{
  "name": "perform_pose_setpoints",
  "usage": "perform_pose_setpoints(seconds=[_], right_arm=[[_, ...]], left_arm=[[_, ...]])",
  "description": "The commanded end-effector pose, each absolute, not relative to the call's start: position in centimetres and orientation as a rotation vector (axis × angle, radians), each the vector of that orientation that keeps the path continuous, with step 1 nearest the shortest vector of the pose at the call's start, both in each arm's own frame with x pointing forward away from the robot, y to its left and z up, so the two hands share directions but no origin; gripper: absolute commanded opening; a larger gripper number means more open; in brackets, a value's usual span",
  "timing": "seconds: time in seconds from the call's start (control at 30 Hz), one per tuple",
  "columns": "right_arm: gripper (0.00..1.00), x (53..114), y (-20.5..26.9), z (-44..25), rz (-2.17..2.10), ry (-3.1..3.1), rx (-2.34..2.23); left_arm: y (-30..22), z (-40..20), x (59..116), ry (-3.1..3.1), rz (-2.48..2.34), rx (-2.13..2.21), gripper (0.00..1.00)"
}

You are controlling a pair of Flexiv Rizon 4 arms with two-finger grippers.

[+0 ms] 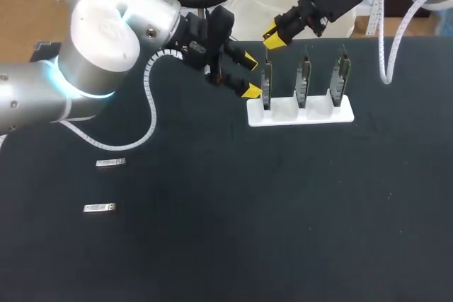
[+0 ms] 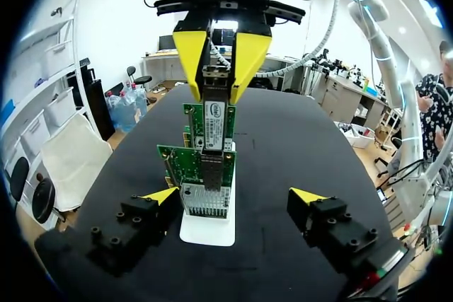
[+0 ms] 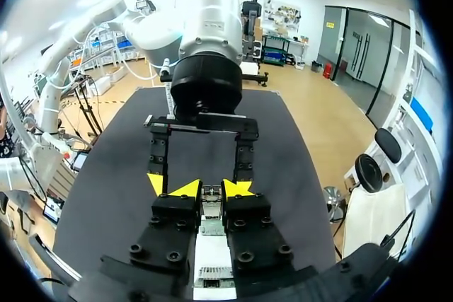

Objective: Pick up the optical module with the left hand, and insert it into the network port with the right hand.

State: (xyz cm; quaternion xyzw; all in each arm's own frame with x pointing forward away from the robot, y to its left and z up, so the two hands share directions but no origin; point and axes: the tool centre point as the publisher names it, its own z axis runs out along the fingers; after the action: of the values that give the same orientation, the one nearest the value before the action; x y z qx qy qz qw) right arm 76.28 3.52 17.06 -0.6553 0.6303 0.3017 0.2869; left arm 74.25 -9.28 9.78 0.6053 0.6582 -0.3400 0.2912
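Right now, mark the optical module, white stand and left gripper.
optical module (image 2: pixel 214 114): left wrist view, labelled body.
white stand (image 1: pixel 345 114): head view, base's right end.
left gripper (image 1: pixel 250 76): head view, between its tips.

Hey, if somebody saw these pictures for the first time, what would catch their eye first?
Most likely the right gripper, shut on the optical module and holding it just over the network card at the left end of the white holder. Next, the left gripper, open beside that same card, and two spare modules lying on the left side of the table.
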Motion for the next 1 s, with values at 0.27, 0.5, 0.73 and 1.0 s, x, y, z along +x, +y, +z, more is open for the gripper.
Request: perform_pose_setpoints(seconds=[0.27, 0.5, 0.73, 1.0], right_arm=[[0.00, 76.5, 3.5, 17.7, 0.796, 1.657, -1.745], [0.00, 76.7, 3.6, 17.5, 0.803, 1.660, -1.745], [0.00, 76.8, 3.6, 17.0, 0.815, 1.671, -1.739], [0.00, 77.0, 3.6, 16.7, 0.818, 1.681, -1.736]], left_arm=[[-9.4, 9.8, 74.4, 1.759, -0.907, 1.618, 1.00], [-9.4, 9.8, 74.4, 1.759, -0.907, 1.618, 1.00], [-9.4, 9.8, 74.4, 1.759, -0.907, 1.618, 1.00], [-9.4, 9.8, 74.4, 1.759, -0.907, 1.618, 1.00]])
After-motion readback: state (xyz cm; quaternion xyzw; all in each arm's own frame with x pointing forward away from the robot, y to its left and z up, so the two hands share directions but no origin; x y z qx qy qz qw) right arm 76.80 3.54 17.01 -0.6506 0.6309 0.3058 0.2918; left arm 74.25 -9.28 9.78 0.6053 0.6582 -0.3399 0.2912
